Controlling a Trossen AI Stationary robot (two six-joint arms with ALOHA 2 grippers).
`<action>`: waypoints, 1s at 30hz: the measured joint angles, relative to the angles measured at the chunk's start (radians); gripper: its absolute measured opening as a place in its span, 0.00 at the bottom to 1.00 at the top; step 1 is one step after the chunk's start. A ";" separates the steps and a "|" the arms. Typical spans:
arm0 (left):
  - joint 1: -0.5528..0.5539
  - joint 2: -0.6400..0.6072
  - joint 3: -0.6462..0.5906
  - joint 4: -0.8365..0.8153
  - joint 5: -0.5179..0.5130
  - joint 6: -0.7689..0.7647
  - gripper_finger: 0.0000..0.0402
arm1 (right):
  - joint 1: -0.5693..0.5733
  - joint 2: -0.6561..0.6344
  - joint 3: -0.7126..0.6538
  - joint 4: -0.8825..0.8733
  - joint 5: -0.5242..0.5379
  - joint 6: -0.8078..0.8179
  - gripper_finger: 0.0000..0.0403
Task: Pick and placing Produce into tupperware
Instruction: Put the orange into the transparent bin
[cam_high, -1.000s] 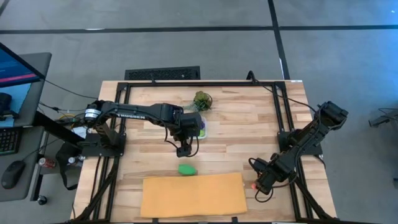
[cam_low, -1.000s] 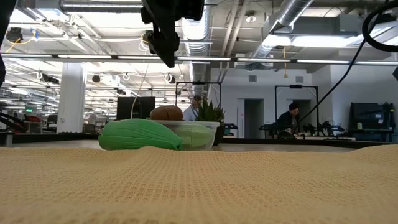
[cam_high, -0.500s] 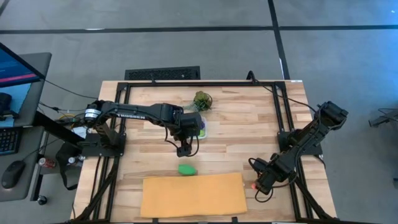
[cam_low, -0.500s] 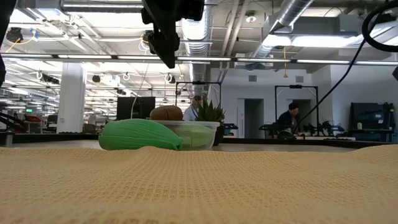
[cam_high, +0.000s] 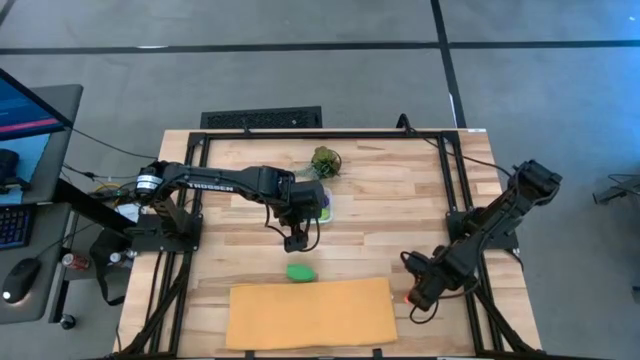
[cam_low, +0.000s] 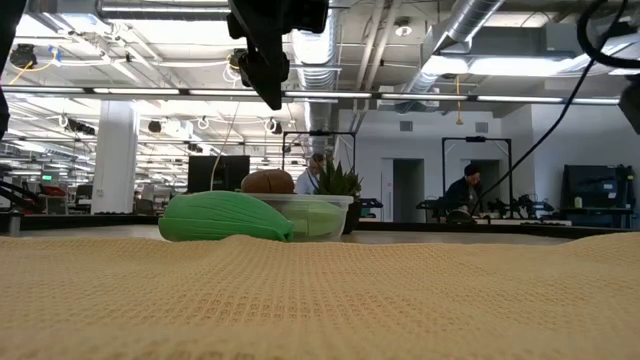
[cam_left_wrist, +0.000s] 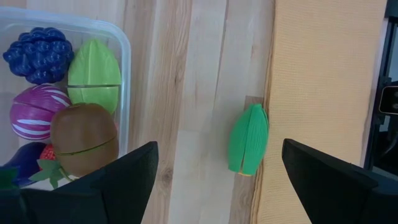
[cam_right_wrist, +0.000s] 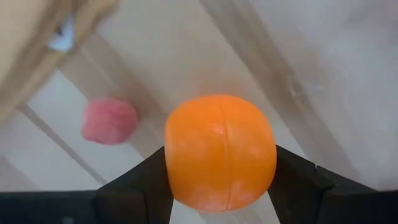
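Observation:
The clear tupperware (cam_high: 322, 205) sits mid-table and holds produce: blue grapes (cam_left_wrist: 38, 55), a green piece (cam_left_wrist: 93, 74), a purple-white piece (cam_left_wrist: 37, 112), a brown kiwi (cam_left_wrist: 84, 137). My left gripper (cam_high: 294, 241) hangs open above the table just near of the tub, nothing between its fingers. A green ribbed piece (cam_left_wrist: 249, 138) lies on the wood against the tan sheet's far edge. At the near right, my right gripper (cam_high: 417, 296) is shut on an orange piece (cam_right_wrist: 221, 152). A pink-red piece (cam_right_wrist: 110, 120) lies below it. My right gripper pinches the orange piece by two opposite sides (cam_right_wrist: 174, 155) between its two fingers (cam_right_wrist: 140, 183). The fingers come from above, pointing down. The piece's seam runs midway between the fingers. The table below looks farther off; whether the piece is clear of it I cannot tell.
A bushy green leafy bunch (cam_high: 325, 160) stands far of the tub. The big tan sheet (cam_high: 310, 312) covers the near middle. Black frame rails (cam_high: 455, 180) run along the table's sides. A monitor and keyboard (cam_high: 15, 215) stand off the left edge. People show in the room behind.

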 joint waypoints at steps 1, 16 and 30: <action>0.000 0.000 0.000 0.000 0.000 0.000 0.83 | 0.000 -0.012 0.000 -0.002 0.016 0.004 0.51; 0.000 0.000 0.000 0.000 -0.002 0.001 0.83 | -0.006 -0.248 0.000 -0.057 0.317 0.079 0.51; 0.000 0.000 0.000 0.000 -0.038 0.008 0.83 | -0.124 -0.370 0.001 0.133 0.407 -0.206 0.51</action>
